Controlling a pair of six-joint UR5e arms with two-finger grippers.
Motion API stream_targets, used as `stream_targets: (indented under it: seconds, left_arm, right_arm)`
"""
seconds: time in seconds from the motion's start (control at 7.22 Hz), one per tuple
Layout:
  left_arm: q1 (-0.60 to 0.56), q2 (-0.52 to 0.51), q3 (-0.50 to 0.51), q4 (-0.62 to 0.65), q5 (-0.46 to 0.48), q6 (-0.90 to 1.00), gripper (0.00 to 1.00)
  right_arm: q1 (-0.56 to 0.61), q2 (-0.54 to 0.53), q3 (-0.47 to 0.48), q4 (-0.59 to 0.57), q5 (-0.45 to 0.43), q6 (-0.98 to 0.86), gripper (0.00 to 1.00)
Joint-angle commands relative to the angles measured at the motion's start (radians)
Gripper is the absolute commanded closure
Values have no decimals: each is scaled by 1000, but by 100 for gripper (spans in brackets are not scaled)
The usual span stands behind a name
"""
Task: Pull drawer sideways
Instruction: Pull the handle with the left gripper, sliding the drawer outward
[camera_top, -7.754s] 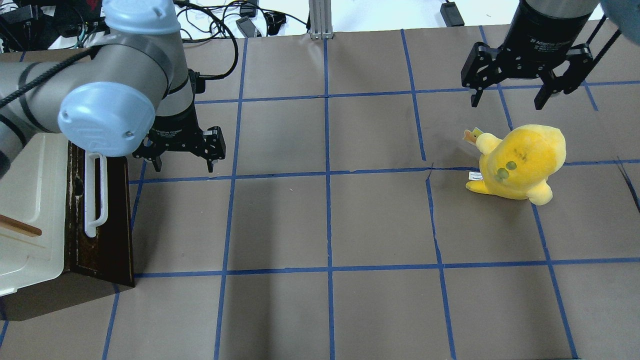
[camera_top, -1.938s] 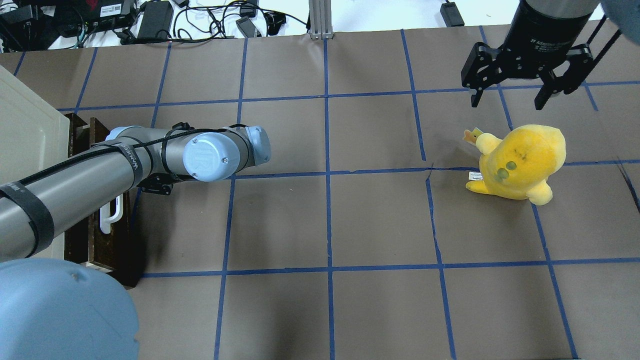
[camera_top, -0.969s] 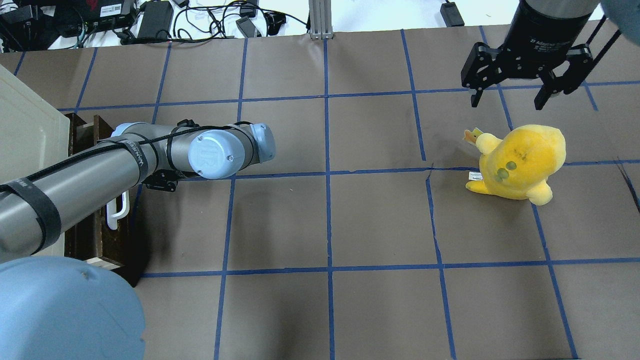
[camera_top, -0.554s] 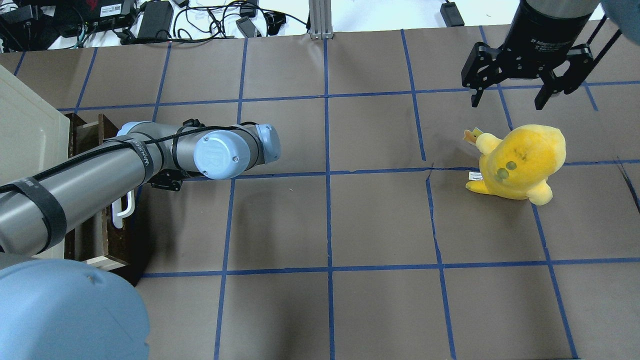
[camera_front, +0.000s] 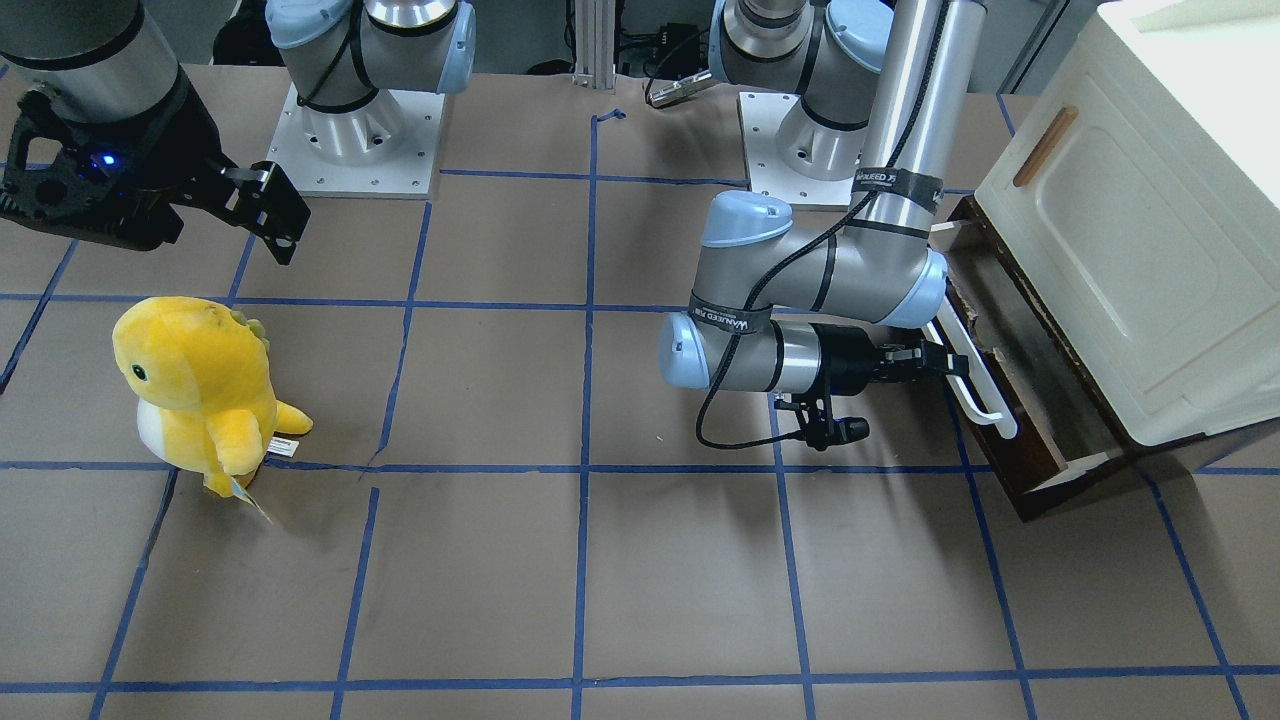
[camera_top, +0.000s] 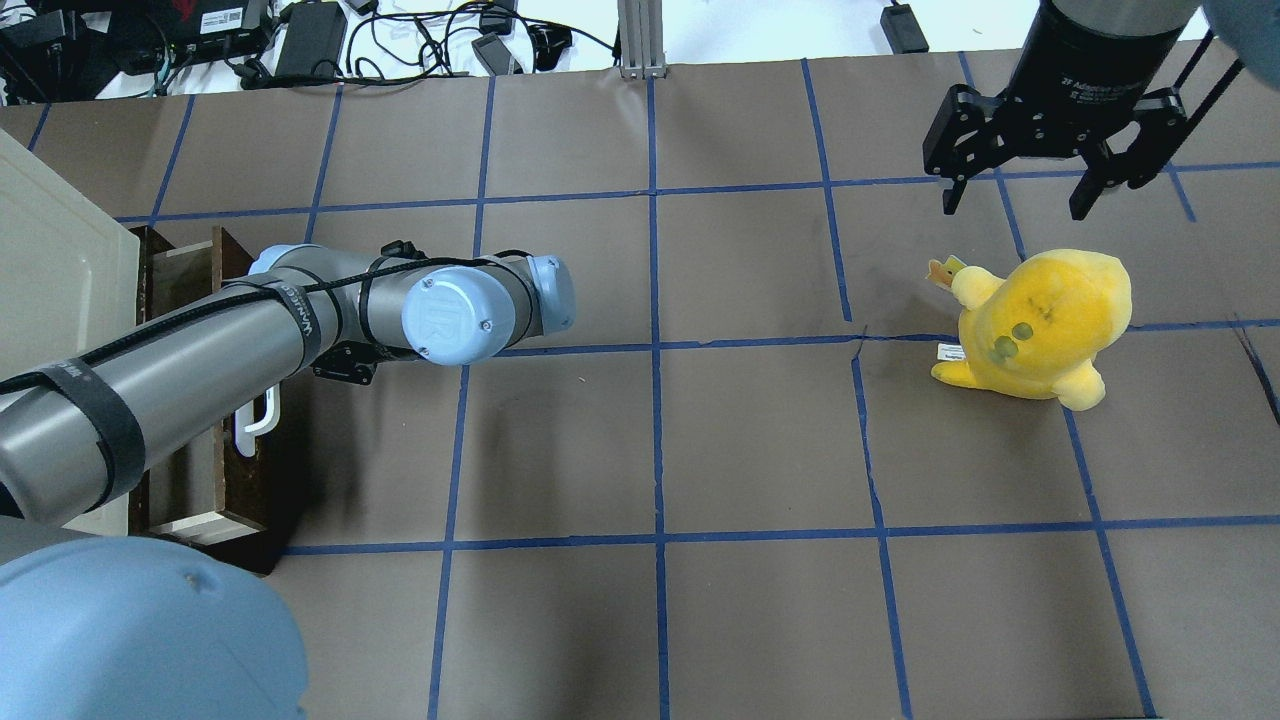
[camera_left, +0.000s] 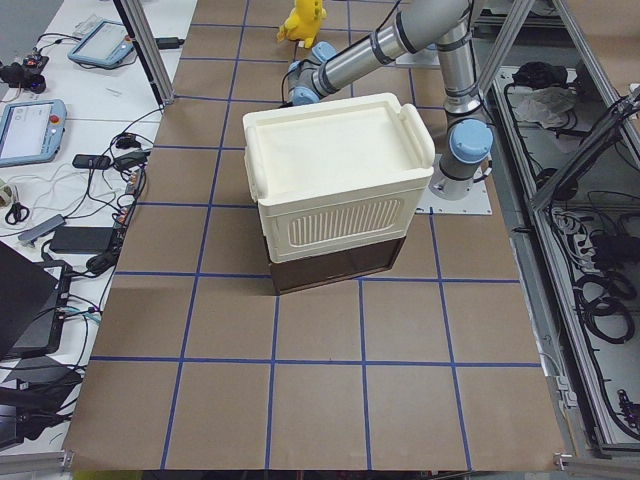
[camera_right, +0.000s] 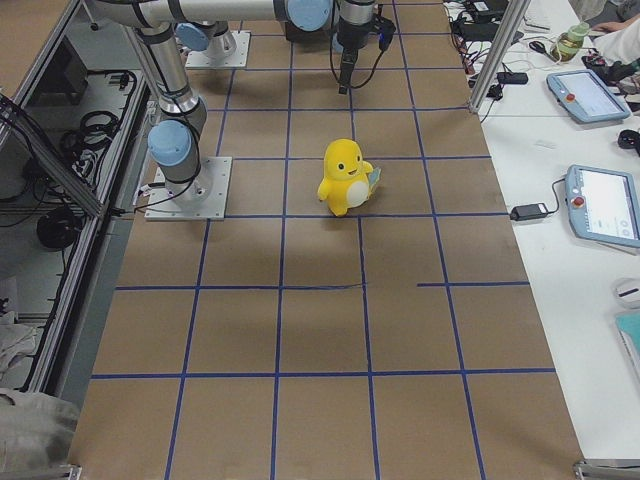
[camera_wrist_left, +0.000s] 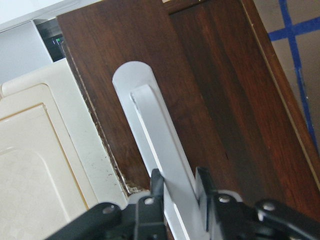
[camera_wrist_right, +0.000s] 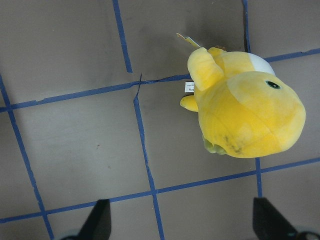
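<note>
The drawer (camera_front: 1003, 452) has a dark brown wooden front and a long white bar handle (camera_front: 978, 388). It stands partly pulled out from under the cream cabinet (camera_front: 1130, 230), and its greyish inside (camera_front: 1032, 335) shows. My left gripper (camera_front: 942, 360) reaches in level and is shut on the handle. The left wrist view shows both fingers (camera_wrist_left: 156, 187) clamped on the white bar (camera_wrist_left: 150, 125) against the dark front (camera_wrist_left: 215, 100). In the overhead view my arm hides that gripper, and the drawer (camera_top: 250, 485) sits at the far left. My right gripper (camera_top: 1015, 195) hangs open and empty above the table.
A yellow plush toy (camera_top: 1040, 325) stands on the table just below the right gripper, also in the right wrist view (camera_wrist_right: 245, 115). The brown table (camera_top: 650, 450) carries a blue tape grid. Cables and power bricks (camera_top: 310, 40) lie beyond its far edge.
My left arm has swung down from beside the cabinet, taken hold of the white handle, and drawn the drawer out towards the table's middle. The right arm and the plush have not moved.
</note>
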Motion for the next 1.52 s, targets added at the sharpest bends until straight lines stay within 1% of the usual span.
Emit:
stream_targets:
  seconds: [0.0, 0.28, 0.55, 1.38]
  left_arm:
    - [-3, -1, 3, -1, 2, 0, 85]
    - [-8, -2, 3, 0, 0, 0, 85]
    - [-8, -2, 5, 5, -1, 0, 88]
    - [-32, -6, 3, 9, 0, 0, 88]
  right_arm:
    - [1, 0, 0, -1, 0, 0, 0]
    - [1, 0, 0, -1, 0, 0, 0]
    - [1, 0, 0, -1, 0, 0, 0]
    - [1, 0, 0, 1, 0, 0, 0]
